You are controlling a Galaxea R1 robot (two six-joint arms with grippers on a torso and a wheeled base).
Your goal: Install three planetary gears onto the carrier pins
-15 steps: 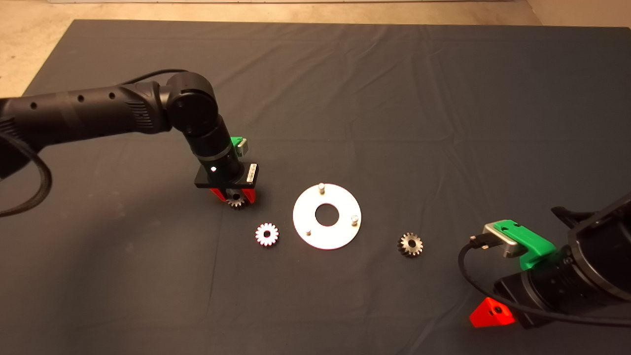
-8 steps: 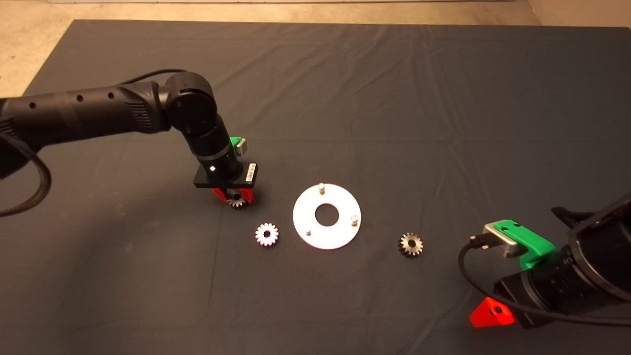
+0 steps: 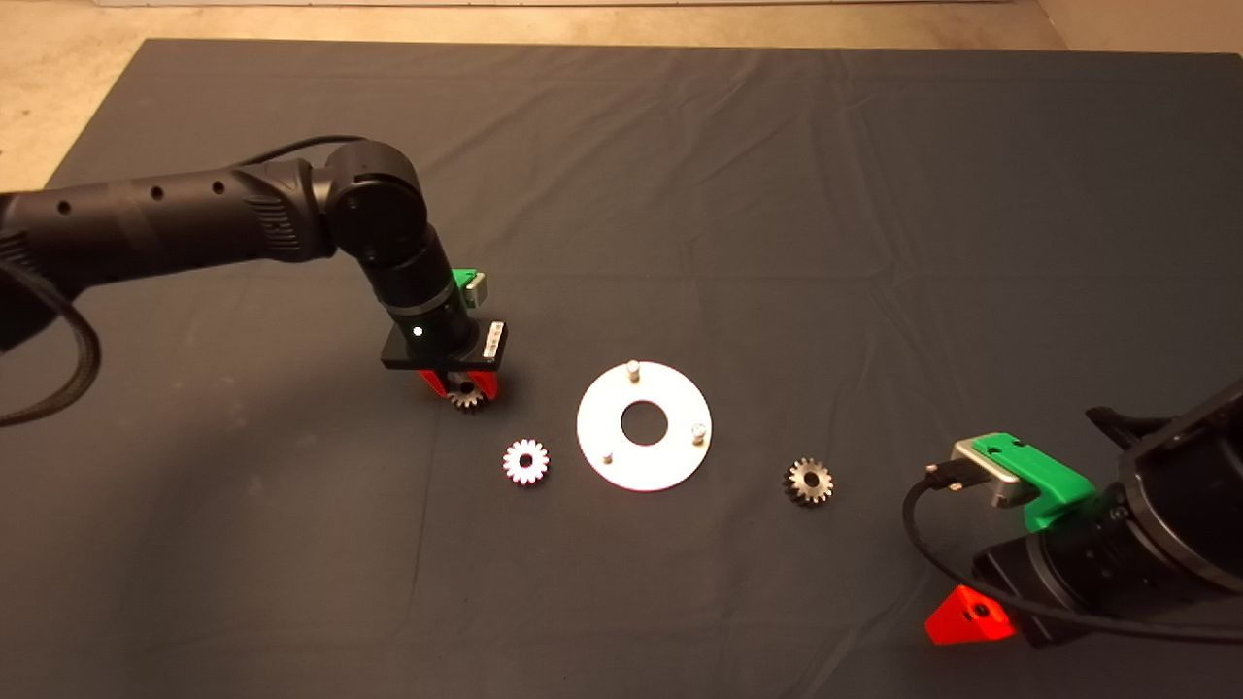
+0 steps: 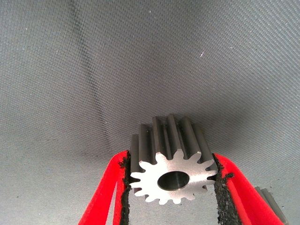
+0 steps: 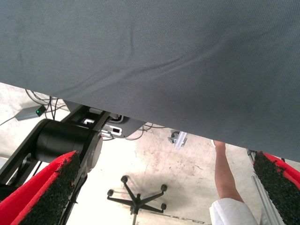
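Observation:
My left gripper (image 3: 466, 390) is shut on one planetary gear (image 4: 173, 165), its two red fingers pressing on the gear's toothed sides, low over the mat to the left of the pale disc (image 3: 600, 417). The disc lies flat mid-mat with three bare carrier pins (image 3: 632, 368), (image 3: 696, 430), (image 3: 606, 457) around its centre hole. A second gear (image 3: 525, 462) lies flat just left of the disc. A third gear (image 3: 808, 481) lies to its right. My right gripper (image 3: 968, 618) is parked at the lower right edge, open and empty.
The dark mat (image 3: 680, 194) has soft creases. The right wrist view looks past the mat's edge at the floor, with a person's leg (image 5: 225, 176), an office chair base (image 5: 136, 197) and a black machine base (image 5: 65, 140).
My left gripper, with the gear in it, has barely shifted. The disc, the two loose gears and the right arm have not moved.

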